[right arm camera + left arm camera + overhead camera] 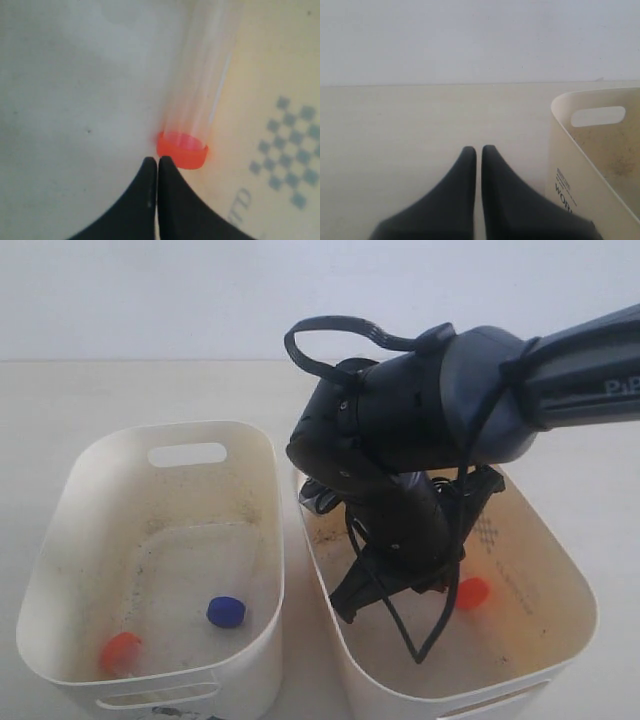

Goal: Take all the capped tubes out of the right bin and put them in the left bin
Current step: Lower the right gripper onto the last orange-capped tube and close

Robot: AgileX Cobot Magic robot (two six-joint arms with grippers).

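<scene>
My right gripper [158, 159] is shut with nothing between its fingers, down inside the right bin [560, 570]. Its tips sit just beside the orange cap of a clear tube [183, 148] that lies on the bin floor beside the dotted patch [287, 150]. The exterior view shows that orange cap [473, 592] to the right of the arm. The left bin [60, 560] holds a blue-capped tube [226, 611] and an orange-capped tube [121, 650]. My left gripper [478, 148] is shut and empty over the bare table, beside the left bin's outer wall [570, 170].
The right arm's black body and loose cable [400, 470] fill much of the right bin and hide part of its floor. The two bins stand side by side, almost touching. A pale wall rises behind the cream table [120, 390].
</scene>
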